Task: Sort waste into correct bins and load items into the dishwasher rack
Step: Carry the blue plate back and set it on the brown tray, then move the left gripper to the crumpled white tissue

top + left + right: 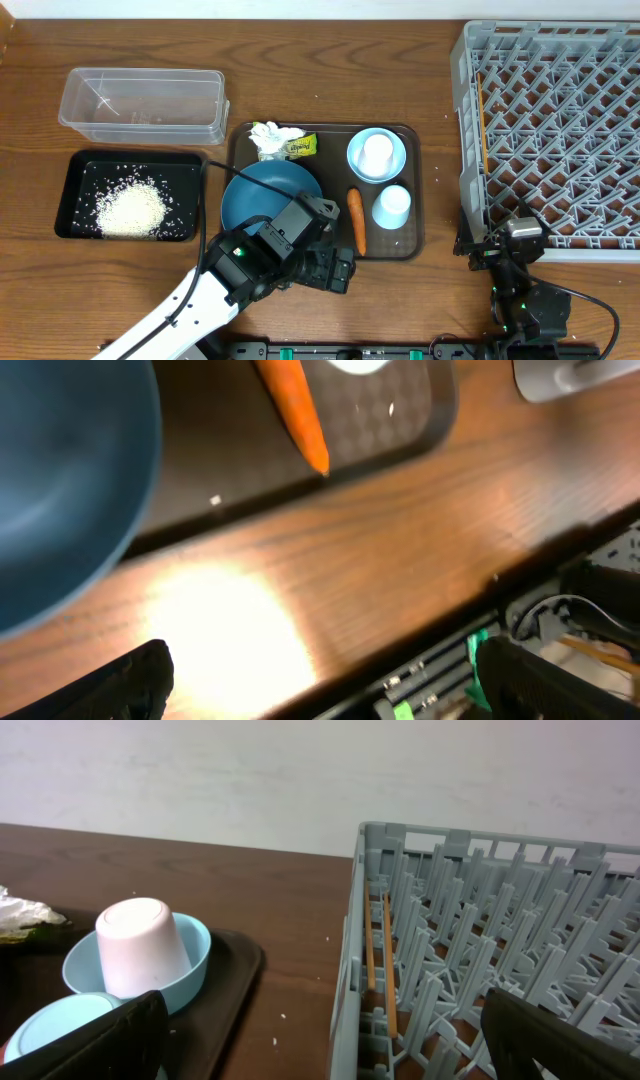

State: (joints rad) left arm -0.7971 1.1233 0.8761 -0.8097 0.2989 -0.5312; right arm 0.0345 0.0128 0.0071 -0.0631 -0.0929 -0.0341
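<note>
A brown serving tray (pixel 415 240) holds the dark-blue dish (pixel 262 190), crumpled tissue (pixel 270 138), yellow-green wrapper (pixel 301 146), a carrot (pixel 356 220), a pale-blue bowl (pixel 396 160) with a white cup (pixel 376 152) in it, and an upturned pale-blue cup (pixel 391 206). Rice (pixel 130 208) lies in the black tray (pixel 75 172); the clear tub (pixel 140 105) stands behind it. My left gripper (pixel 330 270) is open and empty over the serving tray's front edge, beside the dish (pixel 60 480) and carrot (pixel 293 410). My right gripper (pixel 505 245) is open and empty by the grey rack (pixel 555 130).
In the right wrist view the rack (pixel 480 950) has two wooden chopsticks (pixel 375 955) along its left wall. The white cup (pixel 140 945) and bowl (pixel 195 955) sit to its left. A few rice grains lie on the wood between tray and rack.
</note>
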